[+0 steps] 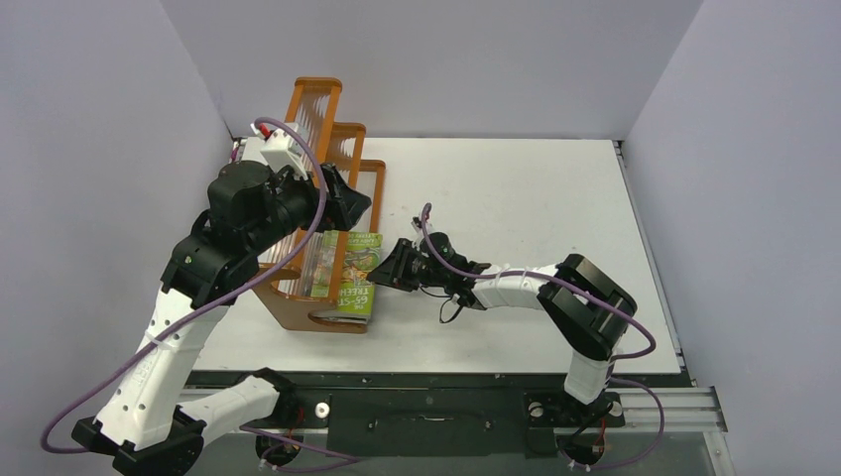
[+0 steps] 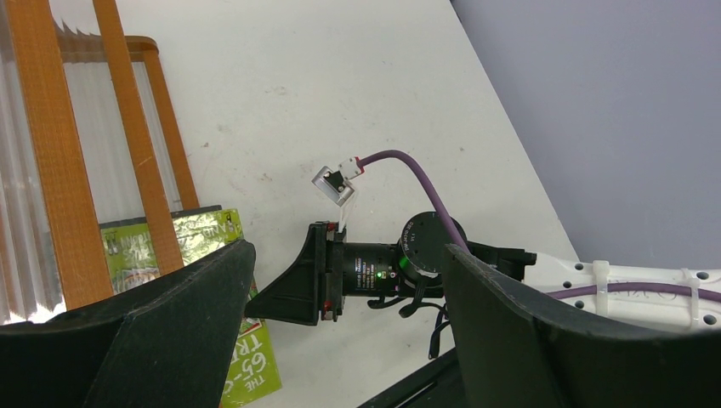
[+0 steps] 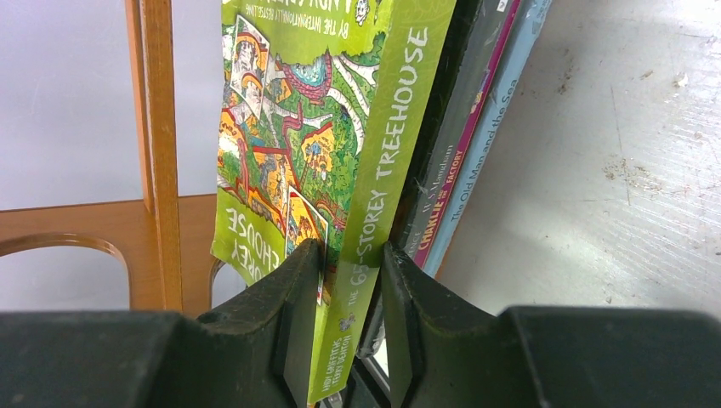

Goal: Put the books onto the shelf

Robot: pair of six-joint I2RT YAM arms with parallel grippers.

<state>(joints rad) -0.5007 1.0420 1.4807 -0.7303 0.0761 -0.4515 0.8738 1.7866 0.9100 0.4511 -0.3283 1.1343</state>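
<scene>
The orange-brown shelf [image 1: 315, 91] stands at the table's left. A bright green book [image 1: 359, 283] stands on edge at its front tier, beside several other books [image 1: 319, 266]. My right gripper [image 1: 385, 268] is shut on the green book [image 3: 289, 110], with the spine low between its fingers [image 3: 298, 297]. Behind it lean a dark book [image 3: 449, 144], a purple-spined one [image 3: 466, 166] and a light blue one [image 3: 497, 119]. My left gripper [image 1: 349, 208] hangs open and empty above the shelf [image 2: 51, 170]. It looks down on the green book [image 2: 204, 242] and the right gripper [image 2: 293, 285].
The white table [image 1: 516, 198] spreads to the right of the shelf. Grey walls close in on the left, back and right. The right arm [image 1: 585, 297] reaches leftward low across the table's front. A shelf upright [image 3: 160, 127] stands just left of the green book.
</scene>
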